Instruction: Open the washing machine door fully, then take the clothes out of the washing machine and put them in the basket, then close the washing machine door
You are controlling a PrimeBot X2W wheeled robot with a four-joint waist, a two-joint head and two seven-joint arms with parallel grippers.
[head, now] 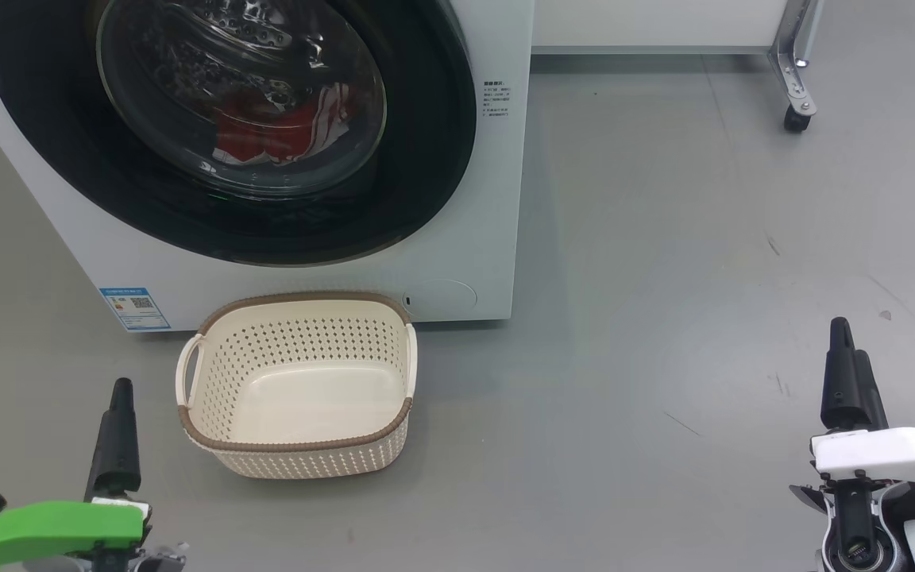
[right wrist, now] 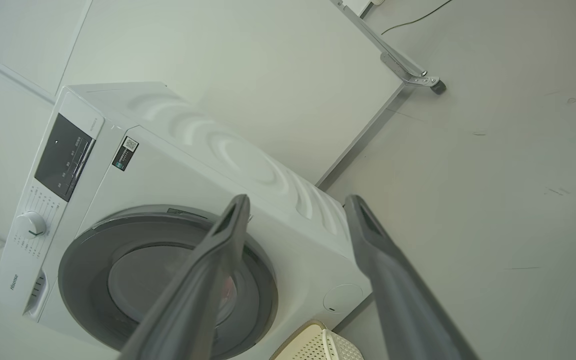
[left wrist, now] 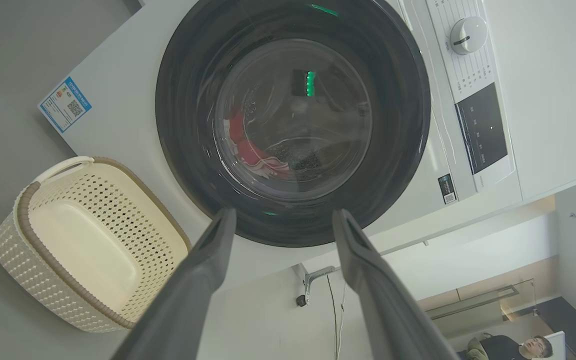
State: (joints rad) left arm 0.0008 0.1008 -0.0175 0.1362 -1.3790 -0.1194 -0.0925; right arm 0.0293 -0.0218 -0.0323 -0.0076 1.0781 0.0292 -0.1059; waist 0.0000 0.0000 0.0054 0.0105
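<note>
Head view, from the left: our left gripper [head: 119, 413] hangs spread and empty beside the basket [head: 306, 461]. Behind it the washing machine door [head: 426, 159] lies shut on the washing machine [head: 497, 199], the clothes [head: 267, 139] behind its glass. Open floor [head: 664, 278] runs right to our right gripper [head: 847, 373], also spread, empty.

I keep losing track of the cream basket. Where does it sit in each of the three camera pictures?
Head view: basket lower centre-left, below the washing machine door.
Left wrist view: basket at lower left, picture rotated, door to its upper right.
Right wrist view: basket's corner at the bottom edge, middle, door to its left.
Shared landmark: the black-rimmed round door with red clothes behind its glass.
</note>
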